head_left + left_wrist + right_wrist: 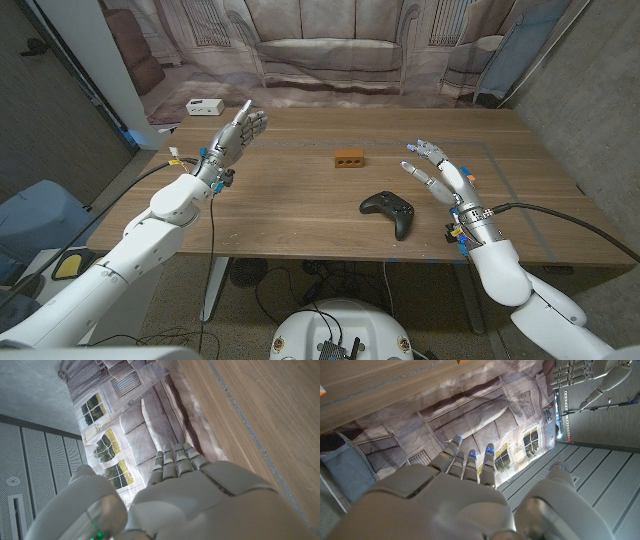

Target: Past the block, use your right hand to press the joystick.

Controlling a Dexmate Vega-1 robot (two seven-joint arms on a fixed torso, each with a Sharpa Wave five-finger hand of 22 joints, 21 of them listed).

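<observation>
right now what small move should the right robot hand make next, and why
Probably ease the right robot hand toward the robot's left and down onto the black game controller. Its fingers are spread, holding nothing, and it hovers beside the controller. The orange block lies farther back, out of the way.

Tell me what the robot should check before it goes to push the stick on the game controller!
1. Right hand free to press: ok, it holds nothing and its fingers are apart.
2. Game controller on the table: ok, it lies in front of the robot, beside the right hand.
3. Hand touching the controller: not ok yet, the two are apart.
4. Joystick easy to spot: cannot tell, the controller is dark and its sticks are too small to make out.
5. Orange block out of the way: ok, it sits farther back than the controller, apart from it.
6. Left hand clear: ok, raised at the far left.
</observation>
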